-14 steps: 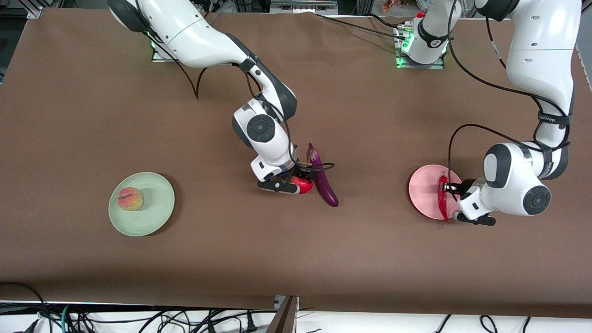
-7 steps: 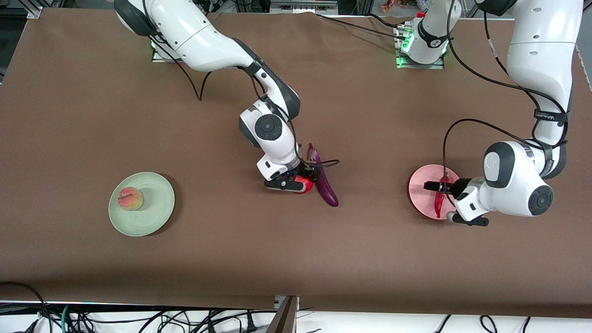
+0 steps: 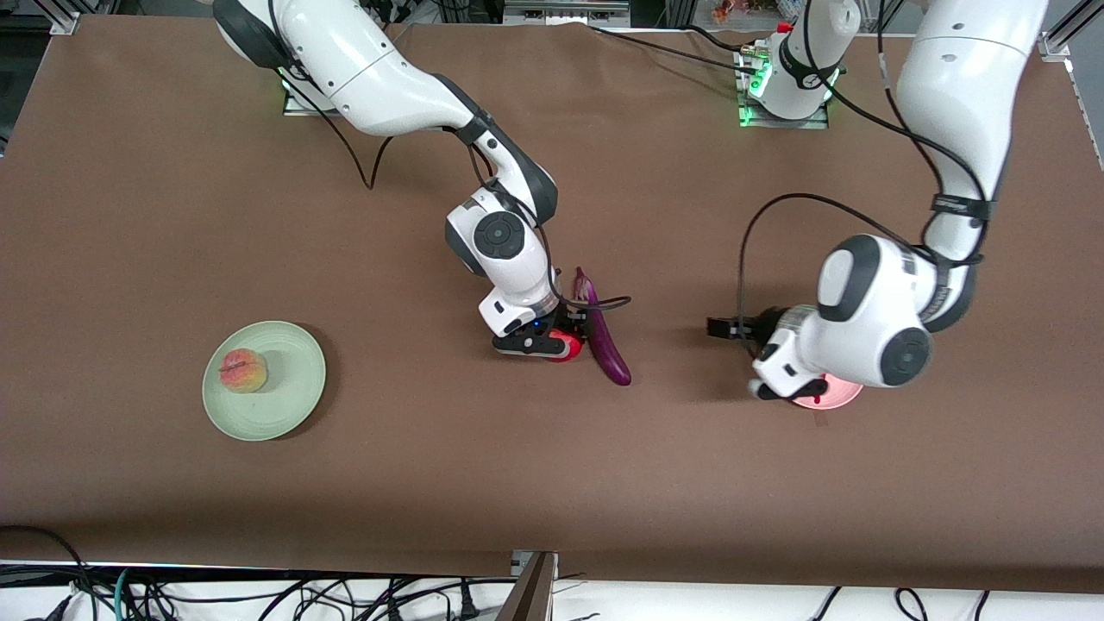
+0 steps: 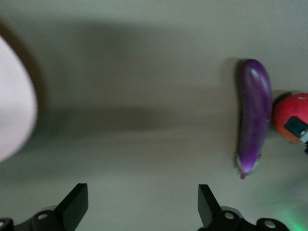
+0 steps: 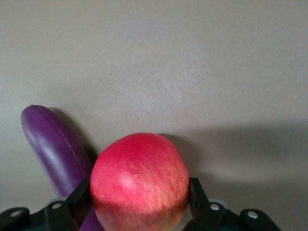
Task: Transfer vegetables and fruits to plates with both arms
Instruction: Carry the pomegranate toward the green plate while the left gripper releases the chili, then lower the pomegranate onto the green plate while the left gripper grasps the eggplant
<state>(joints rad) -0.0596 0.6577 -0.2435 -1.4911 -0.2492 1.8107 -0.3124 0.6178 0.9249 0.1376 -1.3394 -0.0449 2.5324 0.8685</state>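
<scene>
Gripping the pomegranate [image 5: 139, 180], the right tool [image 3: 545, 343] sits beside the eggplant [image 3: 603, 332].
Mint plate [image 3: 293, 401] holds the peach [image 3: 243, 371]; left tool [image 4: 139, 211], spread wide and empty, hovers near the pink plate [image 3: 830, 394].

peach [image 3: 244, 370] on one plate [image 3: 293, 405]; pomegranate [image 3: 567, 346] seemingly touching eggplant [image 3: 602, 332].

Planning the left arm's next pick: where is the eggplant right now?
In the front view the eggplant lies mid-table, beside the pomegranate that the right hand grips, on the side toward the left arm's end.
</scene>
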